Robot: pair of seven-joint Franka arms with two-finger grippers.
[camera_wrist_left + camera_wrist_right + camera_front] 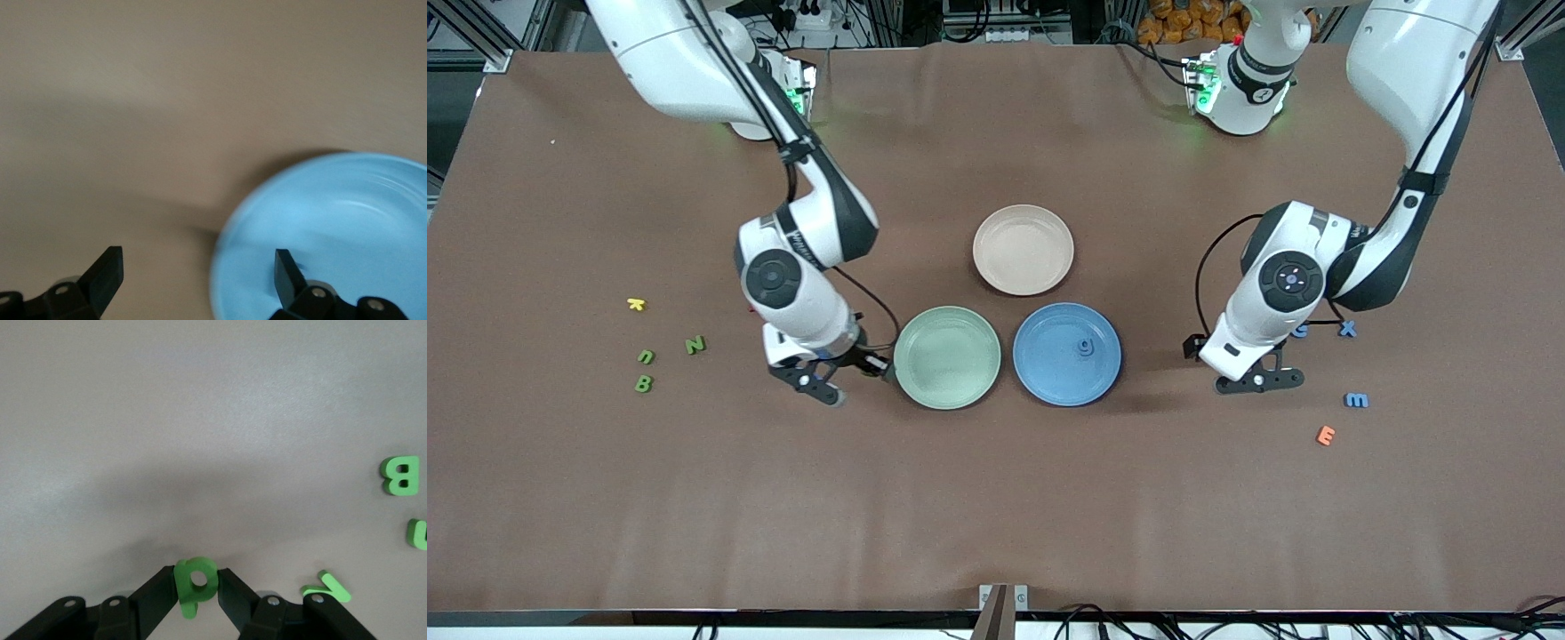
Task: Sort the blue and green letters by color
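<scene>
My right gripper [823, 388] is shut on a green letter p [195, 583] and is over the table just beside the green plate [947, 356], toward the right arm's end. My left gripper [1258, 380] is open and empty, over bare table between the blue plate [1067, 354] and the blue letters x [1348, 329] and m [1356, 400]. A blue letter g [1085, 347] lies in the blue plate. Green letters N [695, 345], n [646, 356] and B [643, 383] lie toward the right arm's end. The left wrist view shows the blue plate's rim [230, 253] by one finger [288, 273].
An empty beige plate [1023, 249] sits farther from the front camera than the two colored plates. A yellow k [636, 304] lies near the green letters. An orange E [1326, 435] lies near the blue m. Another blue letter [1300, 331] is partly hidden by the left arm.
</scene>
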